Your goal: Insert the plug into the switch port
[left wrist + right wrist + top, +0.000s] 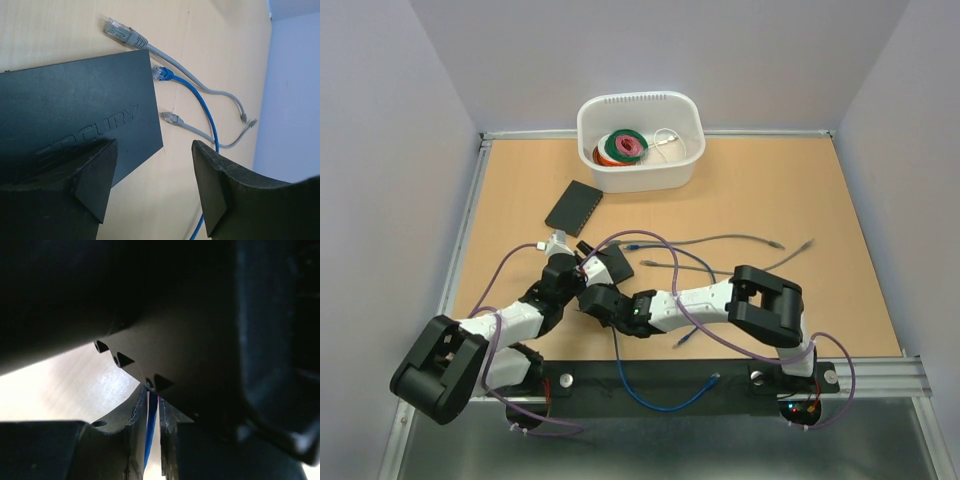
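Blue cable (150, 432) is pinched between the nearly closed fingers (131, 445) of the right gripper (153, 412). Its long axis is laid along them and pointed at a dark body close ahead; the plug itself is hidden. The switch (75, 115) lies on the table (50, 30), between the two wrists in the overhead view. The right arm is folded low and reaches leftward. The left gripper (152, 165) hangs over the switch's corner, fingers spread, one above the casing, one above bare wood. The left wrist view shows a loose blue plug (161, 74) and a grey plug (120, 31) at the switch's edge. Only the overhead view shows a second switch (574, 207) near the white basket (640, 178).
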Motion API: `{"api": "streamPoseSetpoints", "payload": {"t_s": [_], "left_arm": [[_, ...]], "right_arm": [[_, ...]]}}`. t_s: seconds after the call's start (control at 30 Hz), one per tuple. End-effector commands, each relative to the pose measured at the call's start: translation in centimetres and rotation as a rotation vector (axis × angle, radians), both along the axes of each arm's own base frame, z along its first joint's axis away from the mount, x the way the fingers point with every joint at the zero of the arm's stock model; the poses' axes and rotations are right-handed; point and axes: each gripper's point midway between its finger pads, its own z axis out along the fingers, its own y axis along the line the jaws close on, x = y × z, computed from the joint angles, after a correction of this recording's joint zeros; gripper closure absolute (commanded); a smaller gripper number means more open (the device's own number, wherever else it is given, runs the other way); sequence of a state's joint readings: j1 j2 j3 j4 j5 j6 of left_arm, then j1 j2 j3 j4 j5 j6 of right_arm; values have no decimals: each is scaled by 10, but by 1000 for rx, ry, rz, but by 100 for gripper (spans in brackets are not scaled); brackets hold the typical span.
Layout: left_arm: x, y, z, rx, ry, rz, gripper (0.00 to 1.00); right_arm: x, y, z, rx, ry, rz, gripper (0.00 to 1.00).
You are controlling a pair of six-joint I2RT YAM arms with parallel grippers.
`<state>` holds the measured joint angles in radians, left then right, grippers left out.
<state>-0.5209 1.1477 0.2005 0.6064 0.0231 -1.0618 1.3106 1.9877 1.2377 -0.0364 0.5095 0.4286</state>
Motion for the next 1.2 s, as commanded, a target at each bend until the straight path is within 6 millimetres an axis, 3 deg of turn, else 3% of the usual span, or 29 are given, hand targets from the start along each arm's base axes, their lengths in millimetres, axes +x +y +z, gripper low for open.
{"api": "streamPoseSetpoints", "payload": {"t_s": [0.0,0.13,0.17,0.23,0.27,0.33,0.43,0.47,0.6,0.87,1.0,1.17], "left_arm": [[-67,7,-69,130,274,-136,26],[-59,4,-52,121,190,-153,26],[-49,1,-36,111,131,-145,26],[-44,5,-26,139,109,-128,24],[-33,6,-7,146,50,-105,23],[-20,13,13,189,9,-59,23],[-10,24,31,239,-16,-11,21],[-1,25,47,244,-44,4,21],[20,40,56,317,-47,37,21],[33,49,40,334,17,27,21],[46,70,46,362,2,84,20],[60,89,34,412,32,92,21]], "right_arm": [[40,48,85,286,-133,-75,100],[36,36,62,245,-108,-80,100],[35,33,60,241,-104,-82,100],[34,27,55,232,-98,-87,99],[33,23,52,226,-95,-92,99],[32,19,48,216,-91,-95,99],[31,19,50,220,-93,-94,100],[32,19,50,220,-93,-96,100],[29,16,48,215,-86,-89,100],[25,3,37,190,-74,-95,99],[22,-3,31,177,-63,-91,100],[15,-13,27,164,-46,-68,100]]}}
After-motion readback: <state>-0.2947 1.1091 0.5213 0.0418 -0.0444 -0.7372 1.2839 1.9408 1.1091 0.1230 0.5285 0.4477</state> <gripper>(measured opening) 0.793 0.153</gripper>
